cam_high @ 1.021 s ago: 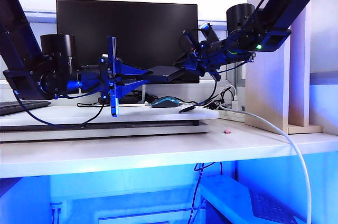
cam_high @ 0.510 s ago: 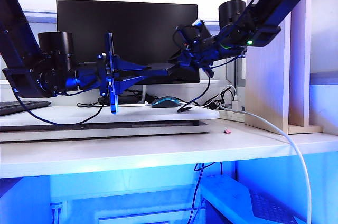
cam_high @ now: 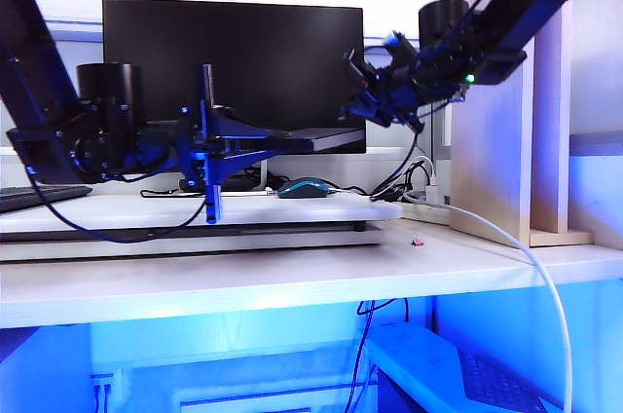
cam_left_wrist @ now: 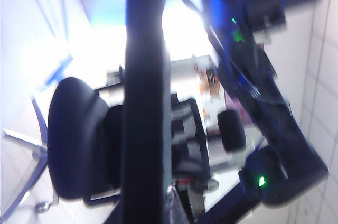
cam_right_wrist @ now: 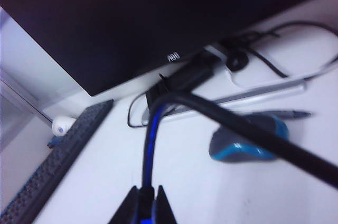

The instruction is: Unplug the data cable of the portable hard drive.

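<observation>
- Black against the monitor (cam_high: 234, 72), the hard drive (cam_high: 316, 139) hangs above the surface (cam_high: 292, 272) in the exterior view, clamped at one end by the closed left gripper (cam_high: 261, 143). The right gripper (cam_high: 362, 99) is up beside the drive's far end, apart from it, and the cable (cam_high: 401, 165) droops from it toward the desk to the right of the mouse (cam_high: 305, 187).
- Left wrist view: the drive (cam_left_wrist: 143, 97) runs up the middle of the frame edge-on, blurred; an office chair (cam_left_wrist: 79, 139) is behind.
- Right wrist view: the right gripper (cam_right_wrist: 144, 203) is pinched shut on the cable (cam_right_wrist: 150, 134), above the mouse (cam_right_wrist: 248, 139) and keyboard (cam_right_wrist: 58, 160).
</observation>
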You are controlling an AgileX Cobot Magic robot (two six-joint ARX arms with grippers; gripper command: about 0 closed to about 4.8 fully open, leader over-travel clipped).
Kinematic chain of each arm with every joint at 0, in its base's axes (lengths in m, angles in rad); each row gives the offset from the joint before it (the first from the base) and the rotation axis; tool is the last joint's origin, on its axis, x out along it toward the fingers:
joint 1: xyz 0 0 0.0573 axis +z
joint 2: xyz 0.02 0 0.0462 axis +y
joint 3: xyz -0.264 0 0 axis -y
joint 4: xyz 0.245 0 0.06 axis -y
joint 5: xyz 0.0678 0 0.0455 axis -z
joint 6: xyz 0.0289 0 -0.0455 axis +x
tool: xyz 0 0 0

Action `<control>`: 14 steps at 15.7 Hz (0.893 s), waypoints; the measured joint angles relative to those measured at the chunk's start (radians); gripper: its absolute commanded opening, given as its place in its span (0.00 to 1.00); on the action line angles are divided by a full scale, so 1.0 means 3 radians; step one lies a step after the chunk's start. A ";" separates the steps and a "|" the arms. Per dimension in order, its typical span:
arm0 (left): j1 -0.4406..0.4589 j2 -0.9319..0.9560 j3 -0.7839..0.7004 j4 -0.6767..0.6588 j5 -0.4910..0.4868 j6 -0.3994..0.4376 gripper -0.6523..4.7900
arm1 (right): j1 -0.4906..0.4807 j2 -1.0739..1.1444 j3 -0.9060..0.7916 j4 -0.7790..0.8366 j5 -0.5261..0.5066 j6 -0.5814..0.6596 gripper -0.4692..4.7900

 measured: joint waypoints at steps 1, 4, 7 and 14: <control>-0.0020 0.0000 -0.0004 -0.0004 -0.0081 0.0001 0.11 | -0.0010 -0.0001 0.0001 -0.0003 0.0001 -0.0003 0.08; 0.0010 0.0000 -0.0006 -0.0006 -0.0570 0.0085 0.11 | -0.0003 0.0008 0.0001 -0.0032 0.0028 -0.0004 0.08; 0.0086 -0.0001 -0.0004 -0.0217 -0.1277 0.0303 0.11 | -0.0018 0.0123 0.0050 -0.0120 0.0048 -0.0009 0.08; 0.0310 -0.0005 0.0005 -0.1244 -0.2144 0.0816 0.11 | -0.0015 0.0479 0.0301 -0.0434 0.0067 0.0013 0.08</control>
